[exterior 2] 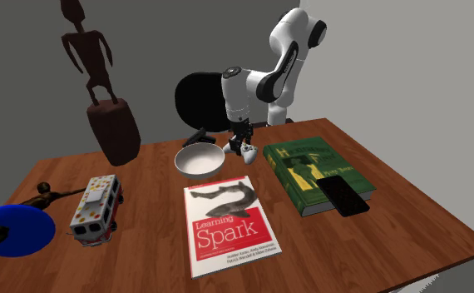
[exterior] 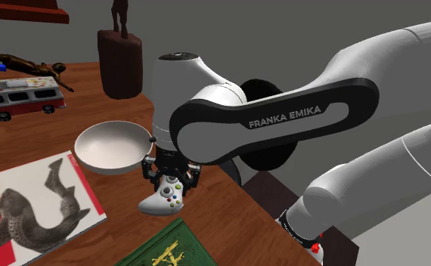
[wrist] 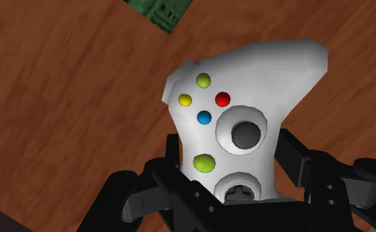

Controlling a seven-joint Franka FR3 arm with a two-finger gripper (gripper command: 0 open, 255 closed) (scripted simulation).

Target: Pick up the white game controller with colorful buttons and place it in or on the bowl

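Note:
The white game controller (exterior: 159,201) (exterior 2: 249,151) lies on the brown wooden table, its yellow, red, blue and green buttons facing up (wrist: 246,92). My black gripper (exterior: 170,180) (exterior 2: 242,143) (wrist: 229,150) stands over one half of it. Both fingers press against the controller's sides, clasping it between them. The other grip handle sticks out beyond the fingertips. The white bowl (exterior: 106,150) (exterior 2: 199,161) sits empty on the table, right beside the controller toward the shoulder view's left.
A green book (exterior: 165,249) (exterior 2: 306,166) (wrist: 160,12) lies close to the controller, with a black phone (exterior 2: 343,196) on it. A red-and-white Spark book (exterior: 32,200) (exterior 2: 227,220), a toy bus (exterior: 17,98) (exterior 2: 96,208) and a dark wooden statue (exterior: 119,57) (exterior 2: 111,125) stand around the bowl.

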